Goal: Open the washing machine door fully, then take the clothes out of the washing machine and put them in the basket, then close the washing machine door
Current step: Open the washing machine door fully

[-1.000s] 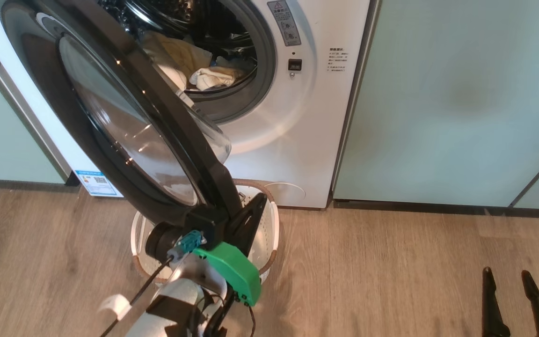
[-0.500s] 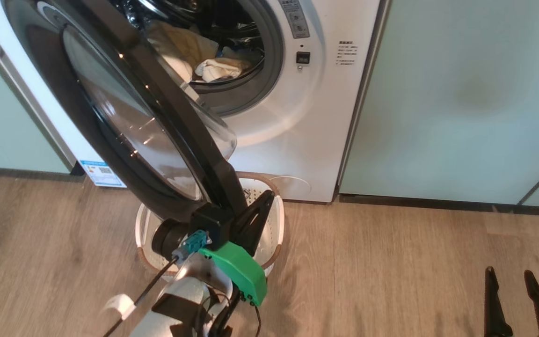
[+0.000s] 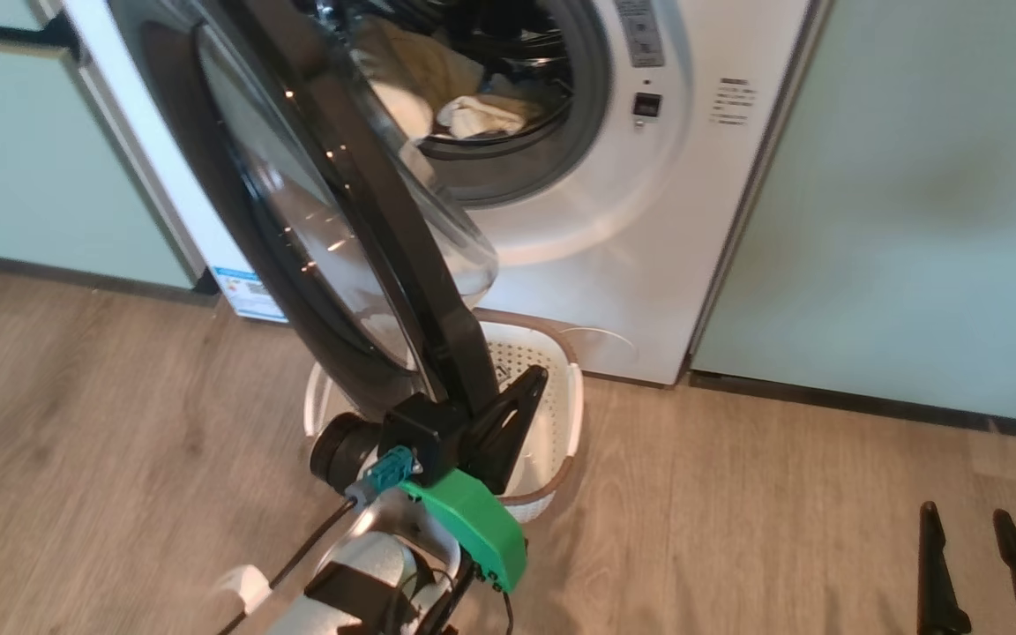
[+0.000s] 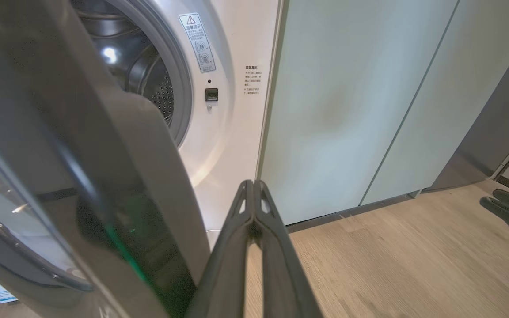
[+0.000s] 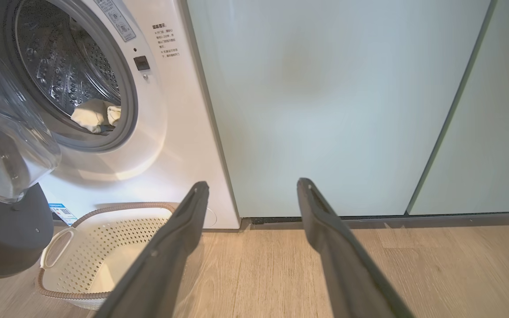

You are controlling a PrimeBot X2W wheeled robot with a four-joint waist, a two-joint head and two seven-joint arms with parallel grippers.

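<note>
The washing machine door point(image 3: 389, 229) stands partly open, slanting from upper left to centre frame above the basket point(image 3: 550, 432) on the floor. The left claw point(image 3: 534, 379), clenched on nothing, sits beside the door's lower edge. The right claw point(image 3: 962, 511), at lower right, is spread wide and empty. The clothes point(image 3: 481, 115) lie inside the washing machine point(image 3: 649, 247), at top centre.

clothes point(image 3: 481, 115) in washing machine point(image 3: 640, 256) | basket point(image 3: 571, 414) on floor point(image 3: 781, 511) before it | washing machine door point(image 3: 402, 247) above basket's left
</note>
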